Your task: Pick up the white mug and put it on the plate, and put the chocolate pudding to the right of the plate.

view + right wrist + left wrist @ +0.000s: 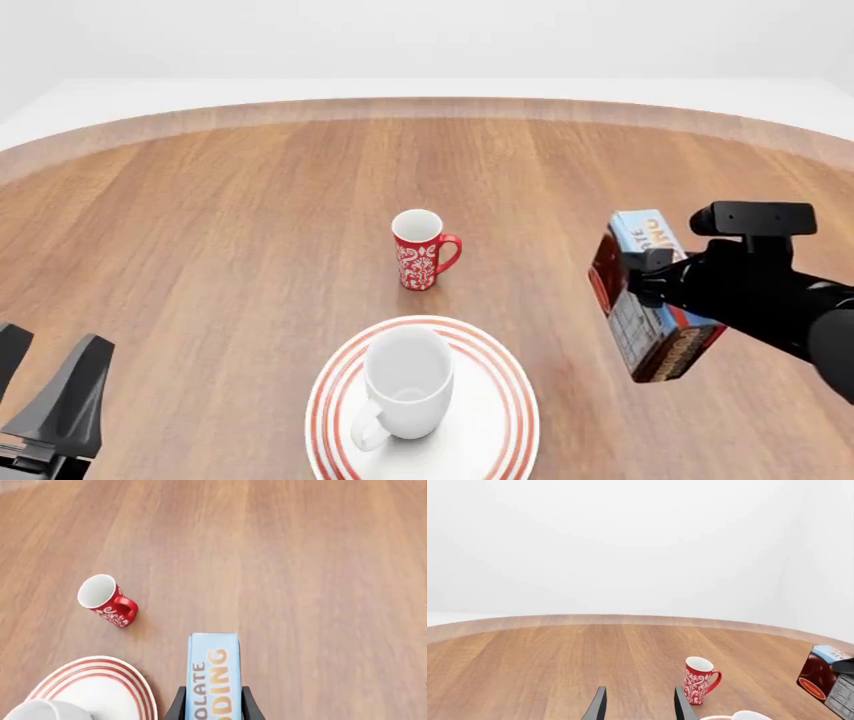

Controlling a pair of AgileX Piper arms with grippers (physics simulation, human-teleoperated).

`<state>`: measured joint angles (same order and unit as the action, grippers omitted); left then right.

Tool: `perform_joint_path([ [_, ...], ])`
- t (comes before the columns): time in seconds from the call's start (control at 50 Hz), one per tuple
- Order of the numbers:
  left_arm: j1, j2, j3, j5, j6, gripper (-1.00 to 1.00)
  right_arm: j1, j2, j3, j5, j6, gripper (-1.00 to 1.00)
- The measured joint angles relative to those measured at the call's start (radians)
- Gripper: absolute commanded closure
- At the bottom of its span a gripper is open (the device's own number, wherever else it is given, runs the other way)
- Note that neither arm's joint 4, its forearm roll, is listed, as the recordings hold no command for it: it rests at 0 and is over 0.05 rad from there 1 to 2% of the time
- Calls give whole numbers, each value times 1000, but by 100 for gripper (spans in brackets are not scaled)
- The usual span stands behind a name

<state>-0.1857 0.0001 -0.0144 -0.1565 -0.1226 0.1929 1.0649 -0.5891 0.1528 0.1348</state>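
The right gripper [211, 711] has its two dark fingers closed on the narrow sides of the chocolate pudding [213, 677], the blue lettered face lying between them. In the front view the box [650, 295] is carried clear of the table [227, 230], tilted, with its long axis running down and away from the wrist. It hangs to the right of the plate [514, 420], with a strip of bare wood between them, so the coming move looks like a descent more than a sideways shift. How high the lower end stands above the wood is hard to judge from these angles.

The white mug [403, 385] already stands upright on the plate, handle toward the near left, so that half of the task reads as done. The red mug [422, 250] sits farther out, well apart from both the plate and the box.

The left gripper [54, 385] waits at the near left edge, fingers spread and holding nothing, far from the pudding; the right arm is plainly the one to finish.
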Motion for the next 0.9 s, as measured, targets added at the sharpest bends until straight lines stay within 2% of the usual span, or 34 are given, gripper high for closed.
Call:
perform_joint_path([
  [0.58, -2, 0, -1, -2, 0, -100, -12, -153, 113, 87, 16, 100],
  [0.9, -3, 0, -2, -3, -2, -100, -19, -225, 174, 125, 45, 100],
])
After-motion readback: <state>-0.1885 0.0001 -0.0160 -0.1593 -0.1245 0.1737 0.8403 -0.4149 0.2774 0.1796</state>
